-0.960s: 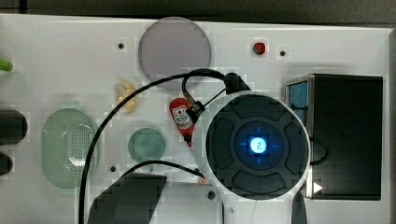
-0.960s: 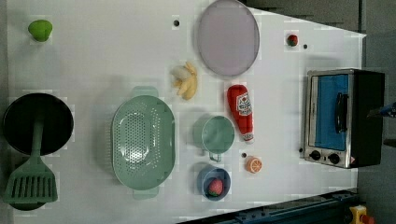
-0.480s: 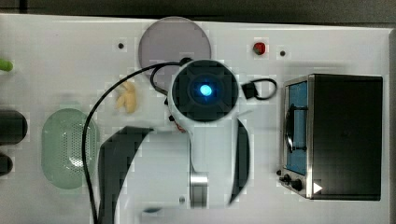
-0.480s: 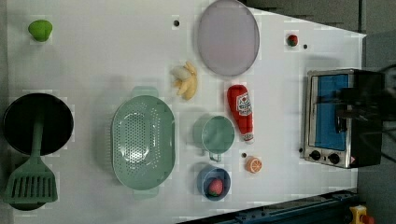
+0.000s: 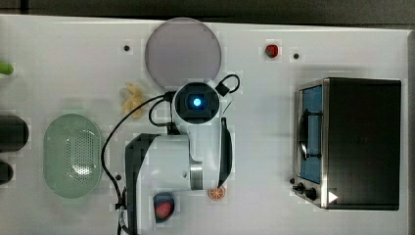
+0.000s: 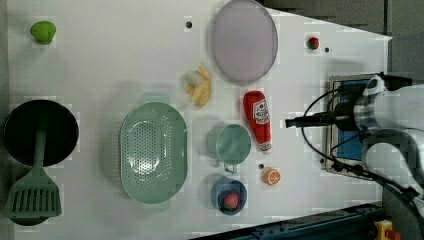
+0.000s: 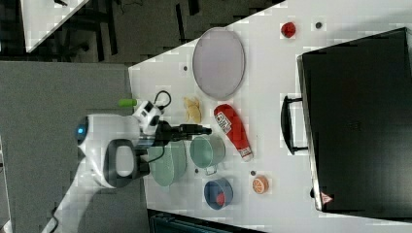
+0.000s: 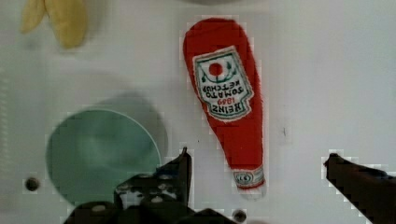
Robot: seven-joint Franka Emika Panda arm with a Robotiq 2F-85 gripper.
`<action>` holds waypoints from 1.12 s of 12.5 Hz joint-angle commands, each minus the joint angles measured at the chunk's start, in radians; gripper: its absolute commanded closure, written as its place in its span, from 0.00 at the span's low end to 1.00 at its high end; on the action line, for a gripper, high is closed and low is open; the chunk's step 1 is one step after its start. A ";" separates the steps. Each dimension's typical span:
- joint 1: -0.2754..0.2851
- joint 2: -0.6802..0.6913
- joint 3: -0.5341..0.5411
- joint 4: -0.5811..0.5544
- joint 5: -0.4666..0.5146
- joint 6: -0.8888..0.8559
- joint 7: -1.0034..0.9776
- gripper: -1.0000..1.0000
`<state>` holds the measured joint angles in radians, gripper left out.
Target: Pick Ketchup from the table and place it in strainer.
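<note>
Nothing grasped yet: my gripper hangs spread wide above the ketchup, strainer waiting empty.

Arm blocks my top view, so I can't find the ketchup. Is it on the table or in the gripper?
Observer: On the table. The left view shows the ketchup lying flat beside the teal cup.
Operator: Gripper state?
Observer: Open. In the wrist view the gripper has a finger on either side of the bottle's cap end, neither touching it.
Operator: Which way does the cap point?
Observer: Toward the orange slice, away from the grey plate.
</note>
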<state>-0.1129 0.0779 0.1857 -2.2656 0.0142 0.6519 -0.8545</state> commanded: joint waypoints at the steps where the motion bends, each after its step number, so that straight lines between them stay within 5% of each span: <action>1: -0.009 0.019 0.002 -0.019 -0.003 0.119 -0.131 0.00; 14: -0.002 0.342 0.000 -0.034 -0.007 0.413 -0.131 0.00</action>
<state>-0.1068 0.4312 0.1758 -2.3066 0.0105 1.0205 -0.9561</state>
